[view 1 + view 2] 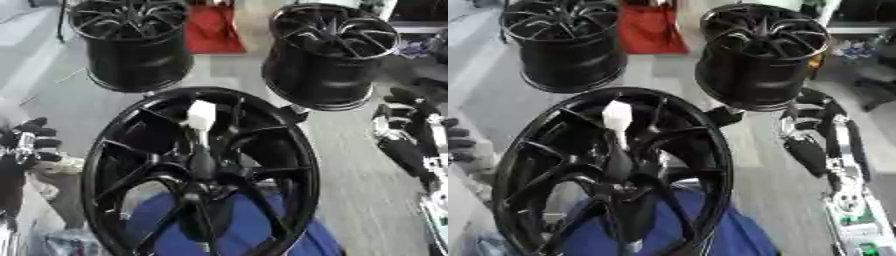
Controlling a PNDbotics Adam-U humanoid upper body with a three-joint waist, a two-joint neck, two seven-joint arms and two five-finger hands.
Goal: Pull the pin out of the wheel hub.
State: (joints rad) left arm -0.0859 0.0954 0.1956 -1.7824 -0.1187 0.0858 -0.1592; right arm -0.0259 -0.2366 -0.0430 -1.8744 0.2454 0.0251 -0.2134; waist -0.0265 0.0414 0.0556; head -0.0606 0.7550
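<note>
Wheel hub (199,172) up front, white pin (201,116) sticking up inside. Two more black wheels (131,45) behind, red thing (213,31) between. Left hand (31,142) curled, empty. Right hand (811,117) fingers: cannot tell.

Three black wheels show: one large wheel (199,172) up close and two more behind it, a left one (131,42) and a right one (328,52). One white pin (201,116) stands in the near wheel. One red object (213,30) sits between the far wheels. Two robot hands show, left hand (28,145) and right hand (811,117).
</note>
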